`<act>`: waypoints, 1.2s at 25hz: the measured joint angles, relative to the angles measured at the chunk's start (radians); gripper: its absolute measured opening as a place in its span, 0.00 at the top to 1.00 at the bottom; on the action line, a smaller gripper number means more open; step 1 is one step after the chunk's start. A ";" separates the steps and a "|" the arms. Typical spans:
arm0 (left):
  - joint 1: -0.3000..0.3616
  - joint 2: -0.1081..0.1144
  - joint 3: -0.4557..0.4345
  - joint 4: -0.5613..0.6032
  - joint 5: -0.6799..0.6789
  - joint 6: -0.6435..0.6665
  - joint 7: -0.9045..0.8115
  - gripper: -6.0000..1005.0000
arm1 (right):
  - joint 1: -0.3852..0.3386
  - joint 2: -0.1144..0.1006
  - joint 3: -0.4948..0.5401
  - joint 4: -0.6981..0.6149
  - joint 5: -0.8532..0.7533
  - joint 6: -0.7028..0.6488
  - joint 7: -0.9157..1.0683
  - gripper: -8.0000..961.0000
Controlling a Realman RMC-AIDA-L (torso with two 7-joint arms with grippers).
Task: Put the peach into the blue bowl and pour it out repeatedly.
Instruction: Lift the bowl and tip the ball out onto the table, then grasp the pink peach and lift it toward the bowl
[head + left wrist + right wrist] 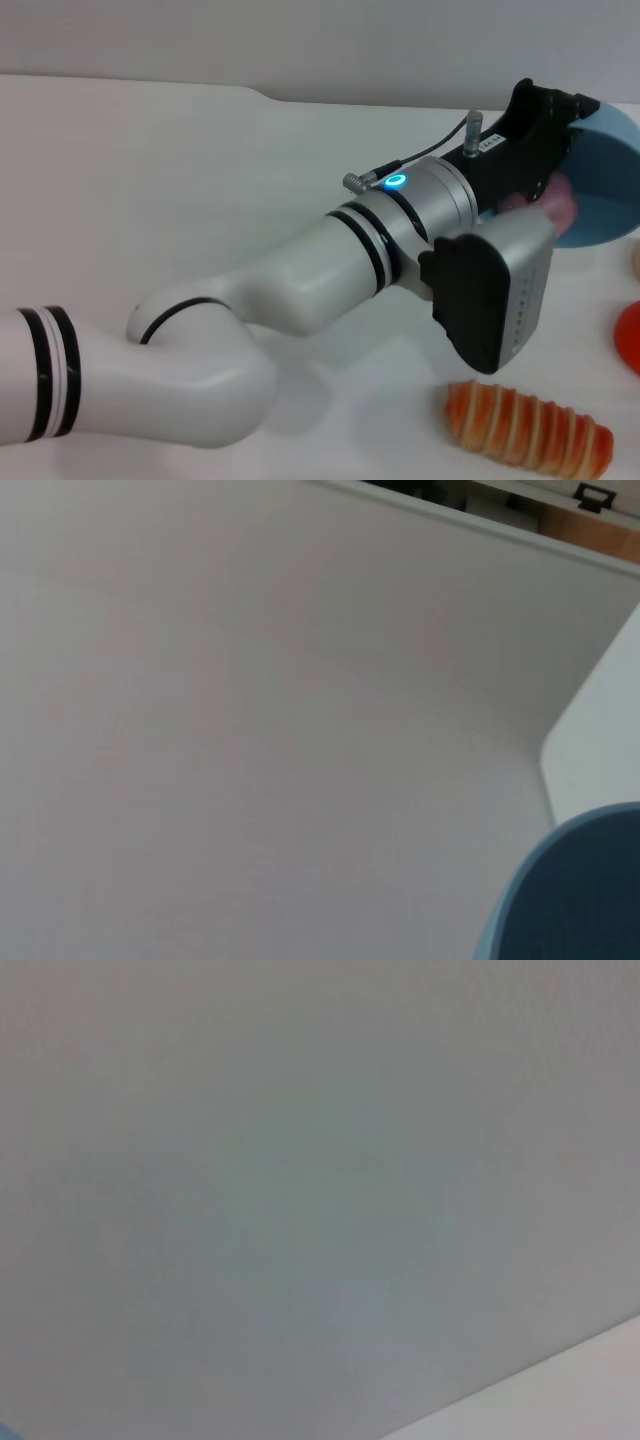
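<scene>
Head camera first: the blue bowl (605, 195) is held tipped in the air above the far right of the white table (200, 190), its open mouth facing the left gripper (555, 150). 1 thing shows at that mouth, the peach (558, 208), a small pink ball lying just under the gripper's black body and against the bowl's lower rim; whether it sits fully inside or half out I cannot tell. The gripper's black housing reaches over the bowl's upper edge and touches or overlaps it, but the fingers are hidden behind the housing and the bowl, so I cannot tell how far apart they stand or whether they clamp the rim. Below the gripper, on the near side, lies a long orange-striped bread toy (528, 428); to its right, at the frame's edge, a red-orange round object (630, 335) is partly cut off.

Left wrist camera: a bare grey wall fills most of the view, and a curved piece of the blue bowl's outer wall sits close by in 1 corner. No fingers appear.

Right wrist camera: only a blank grey-white surface with a paler strip along 1 corner. The right gripper is out of sight in all 3 views.
</scene>
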 joint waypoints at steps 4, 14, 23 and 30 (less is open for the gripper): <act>0.016 0.000 0.028 -0.003 0.025 -0.054 0.075 0.99 | 0.000 0.000 0.000 0.002 0.000 0.000 0.000 0.50; 0.044 0.000 0.085 -0.015 0.046 -0.137 0.177 0.99 | 0.013 -0.001 0.000 0.005 0.000 0.008 0.000 0.51; 0.017 0.000 -0.083 -0.005 -0.240 -0.028 -0.002 0.99 | 0.029 -0.005 -0.049 -0.041 -0.089 -0.036 0.080 0.52; -0.028 0.005 -0.379 -0.051 -0.537 0.312 -0.189 1.00 | 0.138 -0.006 -0.235 -0.313 -0.436 -0.092 0.578 0.53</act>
